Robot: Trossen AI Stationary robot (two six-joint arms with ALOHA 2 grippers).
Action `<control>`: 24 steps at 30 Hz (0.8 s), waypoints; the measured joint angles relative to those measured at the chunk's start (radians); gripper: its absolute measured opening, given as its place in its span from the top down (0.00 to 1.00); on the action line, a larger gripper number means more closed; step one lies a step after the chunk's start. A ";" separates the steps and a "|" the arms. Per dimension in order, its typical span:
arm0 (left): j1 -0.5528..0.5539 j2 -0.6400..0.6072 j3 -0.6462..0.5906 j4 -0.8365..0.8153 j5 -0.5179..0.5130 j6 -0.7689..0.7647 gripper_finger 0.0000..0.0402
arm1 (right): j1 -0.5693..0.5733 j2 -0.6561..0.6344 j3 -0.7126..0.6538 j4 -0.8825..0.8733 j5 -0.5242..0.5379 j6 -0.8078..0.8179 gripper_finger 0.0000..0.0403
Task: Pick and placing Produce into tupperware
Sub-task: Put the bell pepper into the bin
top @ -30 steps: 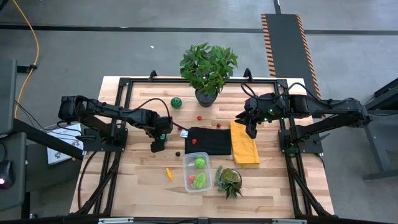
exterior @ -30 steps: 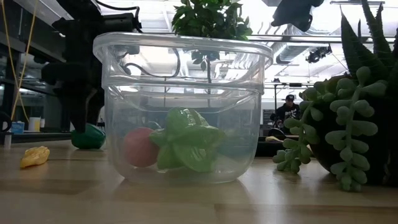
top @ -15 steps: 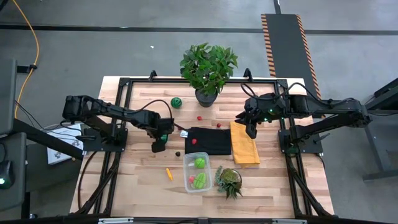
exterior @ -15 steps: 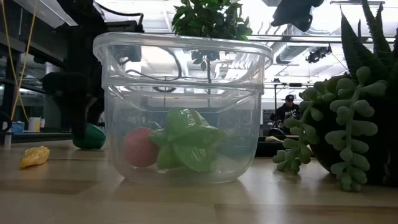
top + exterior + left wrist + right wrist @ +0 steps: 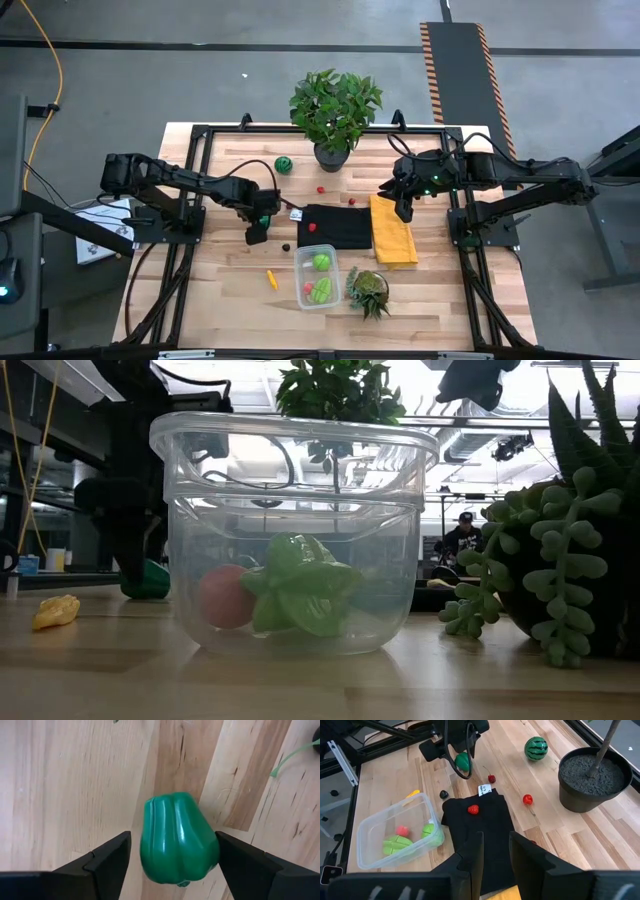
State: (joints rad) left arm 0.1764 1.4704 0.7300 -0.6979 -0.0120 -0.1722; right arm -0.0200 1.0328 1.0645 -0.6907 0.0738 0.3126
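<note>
A green toy pepper [image 5: 177, 842] lies on its side on the wood near the table's left. My left gripper [image 5: 258, 224] is over it, pointing down and open, with one finger on each side [image 5: 150, 580]. The clear tupperware [image 5: 317, 277] stands near the table's near edge and holds two green pieces and a pink-red one [image 5: 225, 597]. Loose produce lies around it: a striped green ball [image 5: 284, 165], red berries [image 5: 321, 188], a strawberry [image 5: 473, 809] on the black cloth, a dark berry [image 5: 286, 247] and a yellow-orange stick [image 5: 271, 279]. My right gripper [image 5: 403, 210] hangs mostly closed over the yellow cloth, holding nothing. My left gripper comes at the green pepper from above with its fingers on either side of the widest part. One finger [image 5: 240, 860] lies right against the pepper's side [image 5: 212, 845], and a narrow gap shows at the other. I cannot tell whether it touches. The pepper rests on the table.
A black cloth [image 5: 337, 226] and a yellow cloth [image 5: 393, 232] lie mid-table. A large potted plant [image 5: 333, 112] stands at the far edge, and a small succulent [image 5: 368, 290] is beside the tupperware. Black frame rails run along both sides. A person shows far behind in the low view.
My left arm has moved only very slightly. In the low view its gripper now covers more of the green pepper. The pepper has stayed on the table. My right arm has kept still.
</note>
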 joint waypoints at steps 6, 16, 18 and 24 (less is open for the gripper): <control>0.000 0.000 0.001 0.000 0.000 -0.011 0.46 | 0.000 0.000 0.000 0.000 0.002 0.000 0.79; 0.000 -0.002 0.002 0.000 0.000 -0.022 0.46 | 0.000 0.000 0.000 0.000 0.002 -0.003 0.79; 0.000 -0.001 0.002 -0.002 0.000 -0.022 0.44 | 0.000 0.000 0.000 0.000 0.002 -0.003 0.79; 0.000 0.000 0.001 -0.003 0.001 -0.042 0.46 | 0.000 0.000 0.000 0.000 0.002 -0.003 0.79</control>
State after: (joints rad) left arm 0.1764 1.4700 0.7307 -0.7007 -0.0106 -0.2142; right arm -0.0200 1.0328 1.0645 -0.6907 0.0757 0.3092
